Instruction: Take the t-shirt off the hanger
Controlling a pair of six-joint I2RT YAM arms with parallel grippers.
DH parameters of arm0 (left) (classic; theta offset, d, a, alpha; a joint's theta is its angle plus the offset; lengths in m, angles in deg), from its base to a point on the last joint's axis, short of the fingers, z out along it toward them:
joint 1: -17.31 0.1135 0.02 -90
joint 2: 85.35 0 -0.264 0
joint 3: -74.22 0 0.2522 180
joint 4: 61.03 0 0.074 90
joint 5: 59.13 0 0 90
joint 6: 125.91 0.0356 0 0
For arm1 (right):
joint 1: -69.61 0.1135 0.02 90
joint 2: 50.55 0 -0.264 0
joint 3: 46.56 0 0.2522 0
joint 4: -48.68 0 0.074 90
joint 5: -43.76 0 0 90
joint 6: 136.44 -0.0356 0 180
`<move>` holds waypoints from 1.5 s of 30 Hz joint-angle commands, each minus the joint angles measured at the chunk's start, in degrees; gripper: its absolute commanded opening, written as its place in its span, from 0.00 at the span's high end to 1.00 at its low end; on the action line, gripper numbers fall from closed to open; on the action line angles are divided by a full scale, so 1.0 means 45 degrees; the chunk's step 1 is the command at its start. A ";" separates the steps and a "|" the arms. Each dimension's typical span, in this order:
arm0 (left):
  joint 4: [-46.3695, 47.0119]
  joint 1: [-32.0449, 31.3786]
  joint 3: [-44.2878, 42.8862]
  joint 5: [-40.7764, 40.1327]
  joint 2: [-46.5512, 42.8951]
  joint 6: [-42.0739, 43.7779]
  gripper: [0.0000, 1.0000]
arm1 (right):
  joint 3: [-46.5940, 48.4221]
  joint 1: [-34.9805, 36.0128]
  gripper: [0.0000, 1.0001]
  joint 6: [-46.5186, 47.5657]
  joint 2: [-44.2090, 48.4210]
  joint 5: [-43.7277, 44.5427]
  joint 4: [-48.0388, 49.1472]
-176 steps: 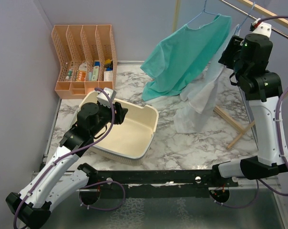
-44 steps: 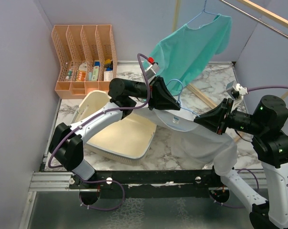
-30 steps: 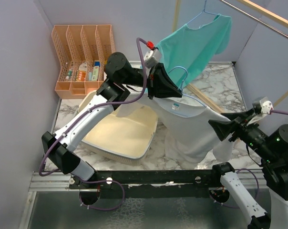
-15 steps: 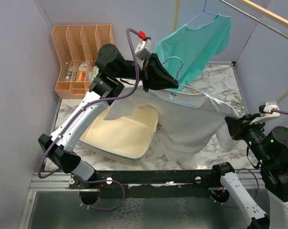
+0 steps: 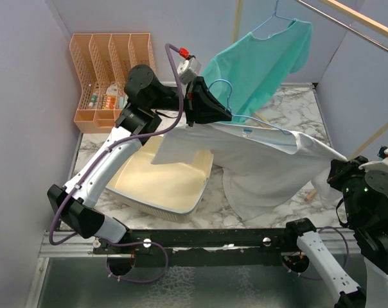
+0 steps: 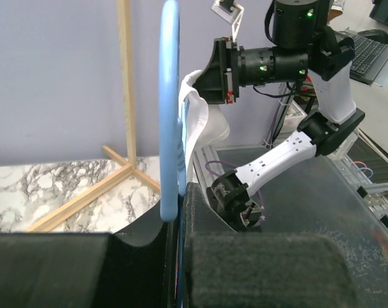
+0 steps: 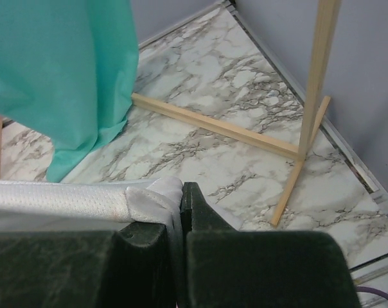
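The white t-shirt (image 5: 258, 160) hides only a little of the blue hanger (image 6: 170, 109). Things (image 5: 120, 97) in the orange rack (image 5: 110, 51) are too small to tell.

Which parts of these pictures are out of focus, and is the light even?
Top external view: light even, shadows soft, no glare on the table. Left wrist view: near fingers blurred, hanger sharper. Right wrist view: fingers soft, t-shirt weave sharp.
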 commanded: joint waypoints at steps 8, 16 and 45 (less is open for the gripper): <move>-0.0029 0.0470 0.1440 0.1062 -0.2449 0.0516 1.00 | 0.0005 0.0893 0.99 -0.2101 -0.0649 0.3626 -0.1609; -0.2071 0.1122 0.2348 0.0431 -0.3591 0.2323 1.00 | 0.0644 0.1305 0.99 -0.3213 -0.0751 0.5263 -0.3146; 0.1430 -0.0398 -0.5943 0.0022 0.5004 -0.2108 1.00 | 0.0550 0.1954 0.99 -0.0348 -0.0302 -0.0175 -0.1060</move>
